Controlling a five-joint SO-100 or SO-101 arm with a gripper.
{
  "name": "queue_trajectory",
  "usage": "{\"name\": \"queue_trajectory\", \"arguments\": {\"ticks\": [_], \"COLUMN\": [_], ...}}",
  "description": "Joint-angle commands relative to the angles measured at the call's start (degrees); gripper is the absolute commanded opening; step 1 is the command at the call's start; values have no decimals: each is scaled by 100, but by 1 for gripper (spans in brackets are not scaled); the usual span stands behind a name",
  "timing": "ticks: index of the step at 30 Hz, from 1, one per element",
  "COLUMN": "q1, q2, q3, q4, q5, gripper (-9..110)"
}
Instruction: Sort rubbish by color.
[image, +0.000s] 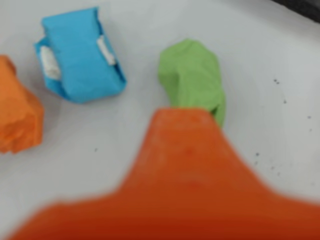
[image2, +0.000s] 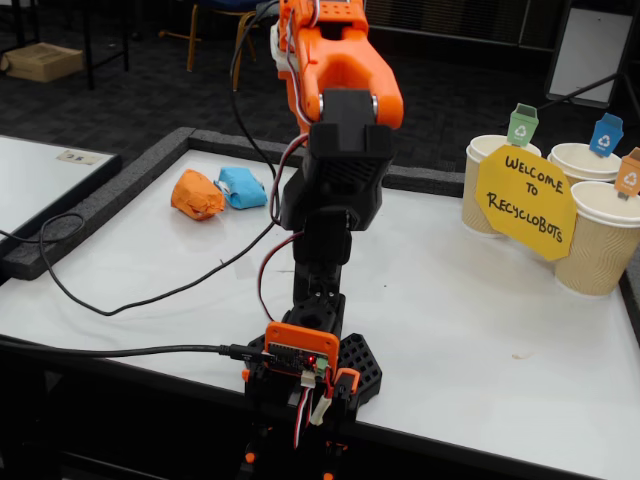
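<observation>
A white table (image2: 480, 300) holds an orange and black robot arm (image2: 335, 120) bolted near its front edge. In the fixed view the arm rises from its base and leans away from the camera toward twelve o'clock, hiding its own gripper.

In the wrist view, a blurred orange finger (image: 182, 150) of the gripper fills the bottom of the picture, rising to a blunt tip near the centre. Only this one finger shows, so whether the gripper is wide or narrow cannot be told. It seems to hold nothing, though the blur makes that uncertain.

Three crumpled paper wads lie on the table. In the wrist view, the green wad (image: 192, 77) sits at one o'clock from the fingertip, just beyond it and partly covered by it. The light blue wad (image: 80, 55), with white patches showing in its folds, lies at ten o'clock. The orange wad (image: 17, 107) sits at nine o'clock, cut off by the edge of the picture.

In the fixed view, the orange wad (image2: 197, 194) and light blue wad (image2: 243, 187) touch each other at about eleven o'clock from the arm's base. Three paper cups (image2: 600, 240) with small coloured tags stand at two o'clock, behind a yellow sign (image2: 525, 200) reading "Welcome to Recyclobots".
</observation>
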Motion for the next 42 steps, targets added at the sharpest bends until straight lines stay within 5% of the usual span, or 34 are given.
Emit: {"name": "queue_trajectory", "arguments": {"ticks": [1, 42], "q1": [158, 325], "q2": [9, -4737], "q3": [-396, -2426], "q4": [-237, -1187], "q5": [26, 26], "gripper": [10, 26]}}
